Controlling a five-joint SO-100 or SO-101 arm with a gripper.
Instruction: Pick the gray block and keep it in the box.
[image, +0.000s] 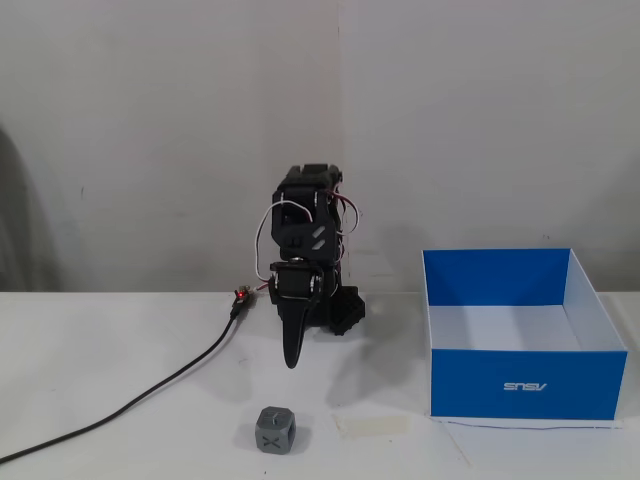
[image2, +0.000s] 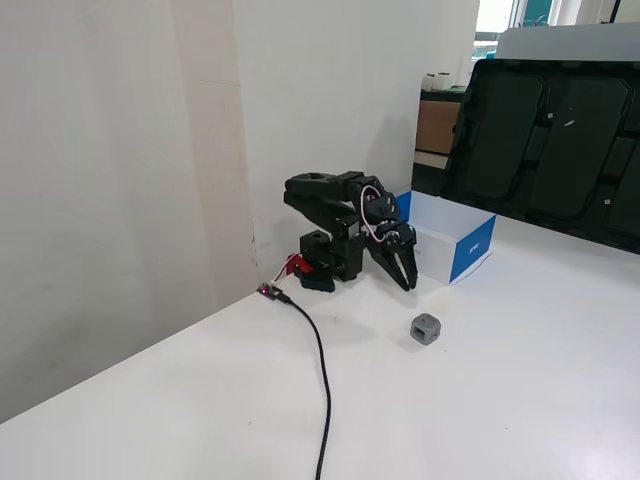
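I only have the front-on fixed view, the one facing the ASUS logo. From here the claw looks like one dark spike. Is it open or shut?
Observer: In the angled fixed view the claw looks shut, tips pointing down, nothing between them.
Operator: Is it over the gray block?
Observer: No. From the side the gray block rests on the table in front of the claw and clear of it.
Operator: What is behind the box?
Observer: Large black trays lean up beyond the box, out of your frame.
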